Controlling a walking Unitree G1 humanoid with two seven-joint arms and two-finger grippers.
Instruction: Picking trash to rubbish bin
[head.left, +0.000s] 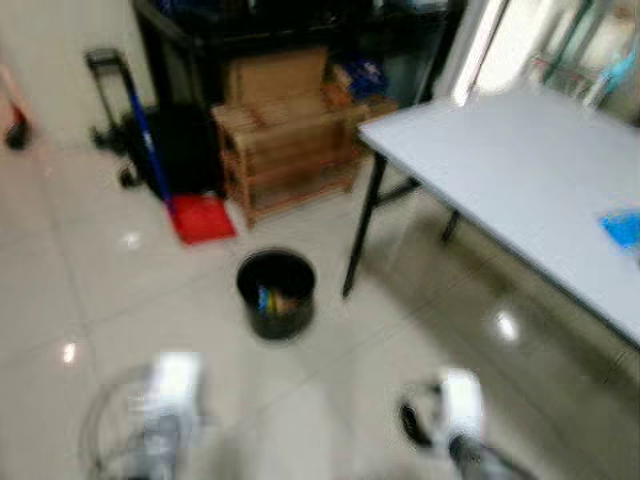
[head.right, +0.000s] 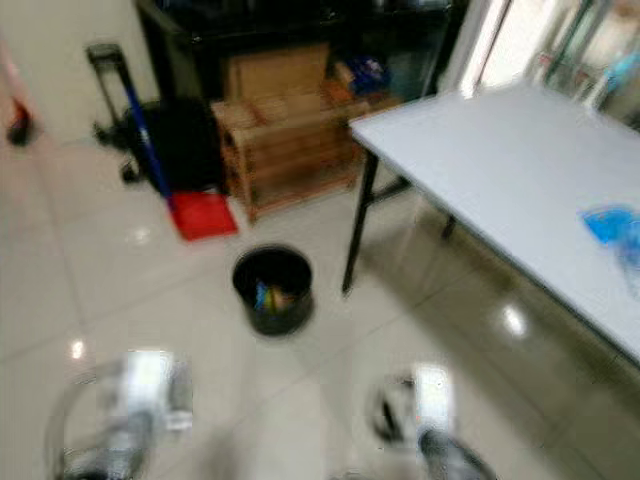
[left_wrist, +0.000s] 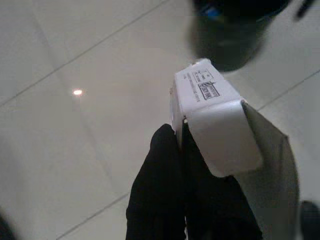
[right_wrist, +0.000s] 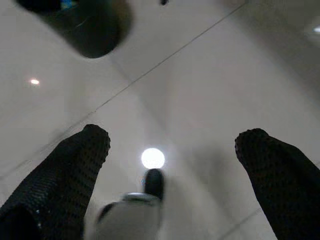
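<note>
Clenched in my left claw (left_wrist: 182, 150) is a white box (left_wrist: 212, 125); right claw (right_wrist: 170, 165) gapes unladen. Bin (head.left: 276, 290) lies far ahead: the drop remains.

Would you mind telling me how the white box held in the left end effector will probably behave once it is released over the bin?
The white box looks like light, stiff card with flat faces, so it should drop rather than roll. Pinched only at one end by the left end effector, it may tilt as it falls toward the black bin.
</note>
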